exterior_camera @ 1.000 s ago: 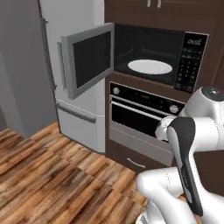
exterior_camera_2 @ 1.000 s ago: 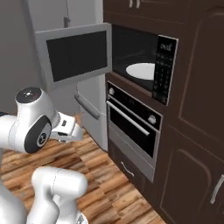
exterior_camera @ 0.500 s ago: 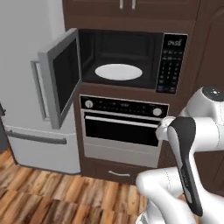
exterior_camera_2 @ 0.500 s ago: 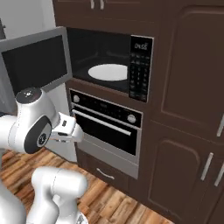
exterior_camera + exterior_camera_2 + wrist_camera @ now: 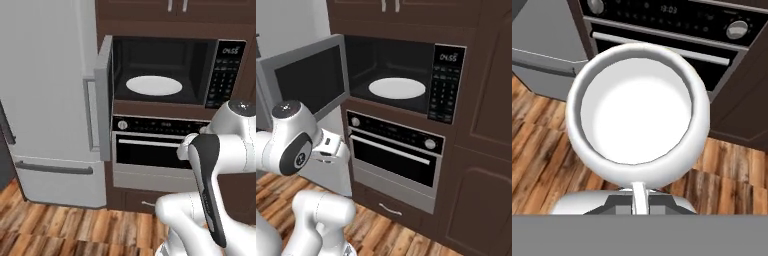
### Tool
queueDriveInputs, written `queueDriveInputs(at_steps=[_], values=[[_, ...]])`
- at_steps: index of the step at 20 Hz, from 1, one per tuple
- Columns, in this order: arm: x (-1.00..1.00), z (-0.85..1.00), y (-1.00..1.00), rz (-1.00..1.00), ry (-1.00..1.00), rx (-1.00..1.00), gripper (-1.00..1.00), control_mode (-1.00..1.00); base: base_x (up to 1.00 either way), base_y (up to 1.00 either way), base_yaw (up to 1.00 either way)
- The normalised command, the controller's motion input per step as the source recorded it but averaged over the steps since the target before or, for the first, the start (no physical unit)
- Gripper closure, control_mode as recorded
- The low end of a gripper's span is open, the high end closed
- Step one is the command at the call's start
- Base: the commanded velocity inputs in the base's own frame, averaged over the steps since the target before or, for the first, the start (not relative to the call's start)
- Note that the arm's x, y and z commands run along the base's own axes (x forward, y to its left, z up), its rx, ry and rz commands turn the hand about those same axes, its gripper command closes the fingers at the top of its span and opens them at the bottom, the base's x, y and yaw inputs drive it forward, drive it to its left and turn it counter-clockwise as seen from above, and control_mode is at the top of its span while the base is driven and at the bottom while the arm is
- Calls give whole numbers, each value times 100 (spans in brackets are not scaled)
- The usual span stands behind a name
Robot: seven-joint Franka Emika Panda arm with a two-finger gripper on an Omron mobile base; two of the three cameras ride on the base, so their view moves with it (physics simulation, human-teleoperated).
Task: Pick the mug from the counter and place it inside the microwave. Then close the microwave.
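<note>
In your left base view, the microwave (image 5: 170, 75) stood with its door (image 5: 102, 97) swung out to the left, nearly edge-on to the camera. The white turntable (image 5: 154, 85) lay bare inside. The oven (image 5: 150, 150) sat directly below, and a grey fridge (image 5: 47, 100) stood to the left. Your arm (image 5: 210, 185) rose at lower right.

In your right base view, the microwave (image 5: 401, 75) was likewise open, its door (image 5: 306, 82) angled toward the camera, the turntable (image 5: 397, 88) bare, and the keypad (image 5: 445, 92) at the right.

In your hand view, the white mug (image 5: 637, 122) was held mouth-up toward the camera, grasped by your gripper (image 5: 639, 197), jaws clenched on its handle. Behind it lay the oven front (image 5: 672, 30) and the wood floor (image 5: 542, 150).
</note>
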Motion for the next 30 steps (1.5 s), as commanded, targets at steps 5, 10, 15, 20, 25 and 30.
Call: queueDriveInputs(at_steps=[5,10,15,20,25,30], values=[[0,0,0,0,0,0,100,100,14,-18,-39],[0,0,0,0,0,0,100,100,56,5,-40],[0,0,0,0,0,0,100,100,46,18,-11],[0,0,0,0,0,0,100,100,38,25,0],[0,0,0,0,0,0,100,100,13,30,0],[0,0,0,0,0,0,100,100,0,37,0]])
